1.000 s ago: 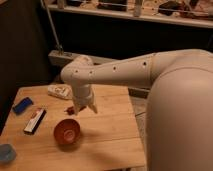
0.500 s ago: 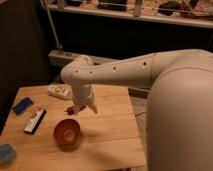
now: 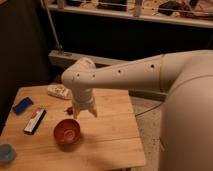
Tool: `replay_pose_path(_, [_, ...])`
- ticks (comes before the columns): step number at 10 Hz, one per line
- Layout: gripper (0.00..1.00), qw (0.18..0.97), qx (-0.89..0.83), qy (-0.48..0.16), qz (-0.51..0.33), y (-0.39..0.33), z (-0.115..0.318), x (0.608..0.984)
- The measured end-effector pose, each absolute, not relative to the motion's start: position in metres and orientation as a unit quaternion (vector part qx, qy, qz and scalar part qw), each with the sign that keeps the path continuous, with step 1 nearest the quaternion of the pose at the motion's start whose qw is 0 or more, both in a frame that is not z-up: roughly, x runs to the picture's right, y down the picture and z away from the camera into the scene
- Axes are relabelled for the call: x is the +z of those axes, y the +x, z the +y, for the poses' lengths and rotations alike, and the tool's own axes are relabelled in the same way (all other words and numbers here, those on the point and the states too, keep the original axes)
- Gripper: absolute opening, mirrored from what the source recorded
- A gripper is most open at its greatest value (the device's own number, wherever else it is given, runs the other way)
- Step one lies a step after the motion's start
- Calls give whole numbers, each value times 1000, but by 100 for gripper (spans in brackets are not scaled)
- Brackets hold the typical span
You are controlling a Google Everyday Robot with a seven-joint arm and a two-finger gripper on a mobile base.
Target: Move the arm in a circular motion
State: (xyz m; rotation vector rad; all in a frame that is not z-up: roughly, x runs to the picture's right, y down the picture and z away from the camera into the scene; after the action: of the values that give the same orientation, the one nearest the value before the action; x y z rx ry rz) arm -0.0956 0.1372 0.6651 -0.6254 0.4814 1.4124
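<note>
My off-white arm (image 3: 135, 75) reaches in from the right in thick tubular segments with small dark dots. It bends down at a rounded joint (image 3: 80, 77) over the wooden table (image 3: 110, 140). The tapered gripper (image 3: 84, 111) points down above the table's middle, just up and right of an orange-red bowl (image 3: 67, 131). It holds nothing that I can see.
On the table lie a white packet (image 3: 59, 91) at the back, a small red object (image 3: 69, 109) beside the gripper, a blue block (image 3: 22, 105), a black and white bar (image 3: 35, 121) and a blue round object (image 3: 6, 152) at the left edge. A dark shelf (image 3: 130, 15) runs behind.
</note>
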Motion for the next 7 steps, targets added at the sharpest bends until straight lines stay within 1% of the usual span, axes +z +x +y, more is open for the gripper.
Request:
replay_pose_path(2, [65, 689, 630, -283, 220, -79, 160, 652])
replay_pose_path(4, [65, 675, 642, -277, 237, -46, 177, 648])
replay_pose_path(7, [65, 615, 696, -254, 268, 36, 175, 659])
